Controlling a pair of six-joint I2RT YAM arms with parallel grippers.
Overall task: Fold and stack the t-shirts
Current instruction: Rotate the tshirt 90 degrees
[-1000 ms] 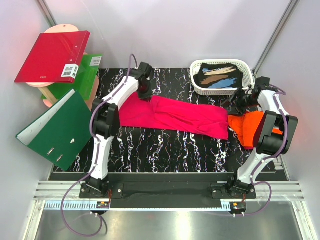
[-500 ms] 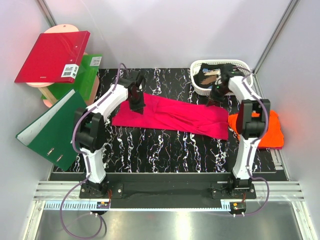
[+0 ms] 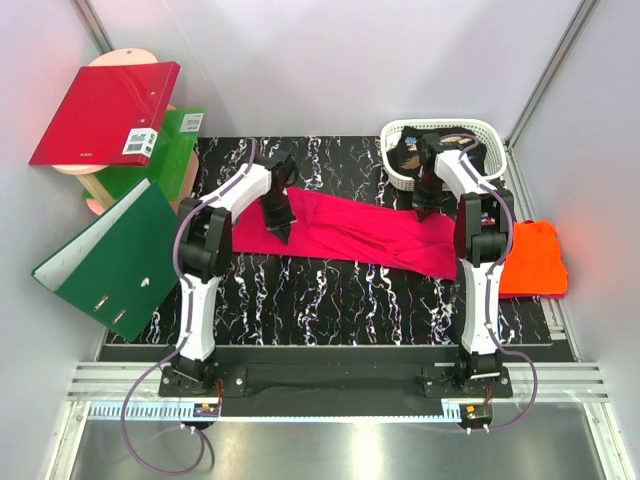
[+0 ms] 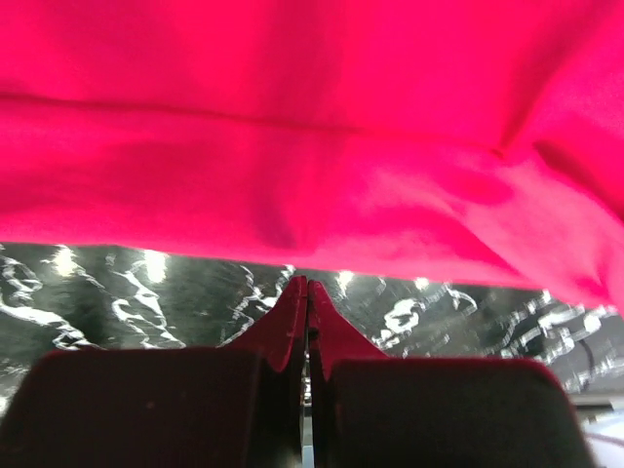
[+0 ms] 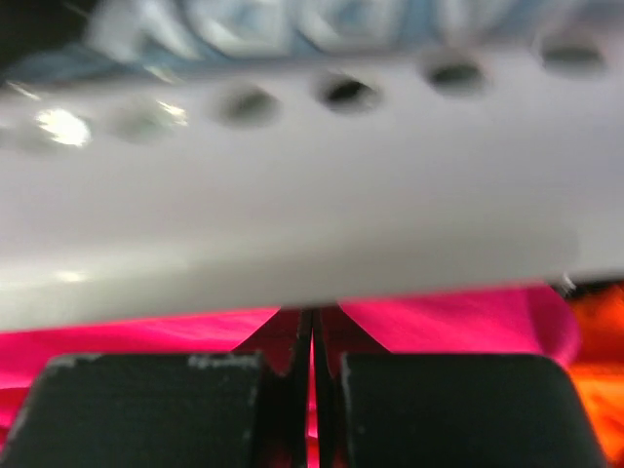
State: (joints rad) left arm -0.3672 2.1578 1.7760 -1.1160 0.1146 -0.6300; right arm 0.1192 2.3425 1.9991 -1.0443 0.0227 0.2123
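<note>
The magenta-pink t-shirt lies spread across the black marbled table. My left gripper is over its left part. In the left wrist view it is shut, its tips right at the pink t-shirt's edge with no cloth visible between them. My right gripper is at the shirt's far right edge, against the basket; it is shut, and pink cloth shows beyond it. The orange t-shirt lies flat at the right edge, apart from both grippers.
A white basket holding dark cloth stands at the back right, its wall filling the right wrist view. At the left, a red binder rests on a stand and an open green binder leans by the table.
The right gripper came down to the pink t-shirt's edge at the basket front and shut. The left gripper shut and moved nearer over the pink t-shirt.
</note>
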